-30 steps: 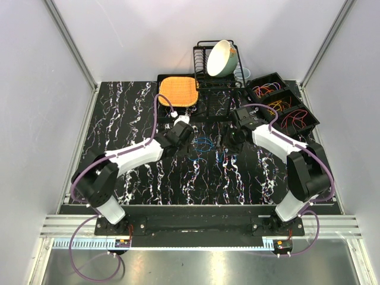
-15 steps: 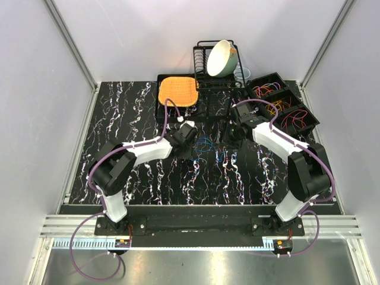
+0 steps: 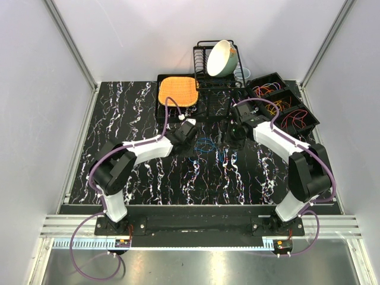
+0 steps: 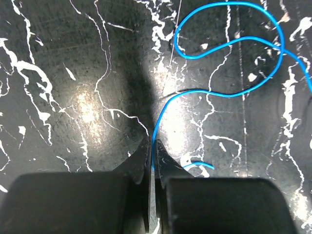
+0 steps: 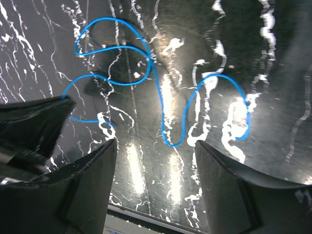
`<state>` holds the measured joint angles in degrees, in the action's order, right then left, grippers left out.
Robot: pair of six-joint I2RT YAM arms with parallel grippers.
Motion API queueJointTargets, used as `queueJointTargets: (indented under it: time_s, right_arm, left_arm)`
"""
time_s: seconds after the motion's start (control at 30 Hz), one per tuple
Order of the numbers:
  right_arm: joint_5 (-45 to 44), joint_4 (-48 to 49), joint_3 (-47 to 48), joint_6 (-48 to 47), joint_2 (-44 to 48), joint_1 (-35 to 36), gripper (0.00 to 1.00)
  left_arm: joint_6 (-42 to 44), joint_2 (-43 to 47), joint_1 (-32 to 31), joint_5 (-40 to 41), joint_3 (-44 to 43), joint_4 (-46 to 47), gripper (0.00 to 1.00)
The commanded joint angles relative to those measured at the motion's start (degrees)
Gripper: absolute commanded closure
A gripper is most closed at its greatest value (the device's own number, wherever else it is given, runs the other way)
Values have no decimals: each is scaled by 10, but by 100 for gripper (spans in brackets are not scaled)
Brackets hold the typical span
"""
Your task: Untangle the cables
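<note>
Blue cable [image 4: 234, 95] lies looped on the table [image 3: 130, 119] — left jaws pinch it, probably to draw it out, right jaws wide.

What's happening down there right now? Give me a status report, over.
Left gripper shut on blue cable. Right gripper open, over the cable. Cable lies in loose loops; nothing in the way.

Both arms reach forward and inward, left hand [image 4: 152, 147] pinched shut, right hand [image 5: 155, 146] spread wide.
</note>
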<state>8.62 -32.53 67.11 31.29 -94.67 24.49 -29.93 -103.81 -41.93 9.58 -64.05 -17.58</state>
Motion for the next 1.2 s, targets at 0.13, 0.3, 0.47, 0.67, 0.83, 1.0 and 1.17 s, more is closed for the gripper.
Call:
queueJointTargets:
  time_s: [0.13,0.3,0.47,0.67,0.83,1.0,1.17]
  right_arm:
    - [-27,-21,29,-20,65,-38,28]
    - [32,-13,20,-8,58,-38,29]
    - [74,28,-27,8,55,-38,32]
    - [84,42,-45,2,40,-37,34]
    - [81,48,-57,-4,24,-32,35]
    - [83,62,-68,-6,0,-23,36]
    - [86,72,-73,0,-15,-11,44]
  left_arm:
    - [21,99,-22,34,-74,-59,100]
    - [25,109,-38,60,-105,-95,100]
    - [21,110,-38,61,-101,-99,100]
    - [19,114,-38,63,-92,-98,100]
    - [17,114,-38,65,-87,-98,100]
    - [16,113,-38,63,-80,-91,100]
    - [16,115,-38,63,-78,-90,100]
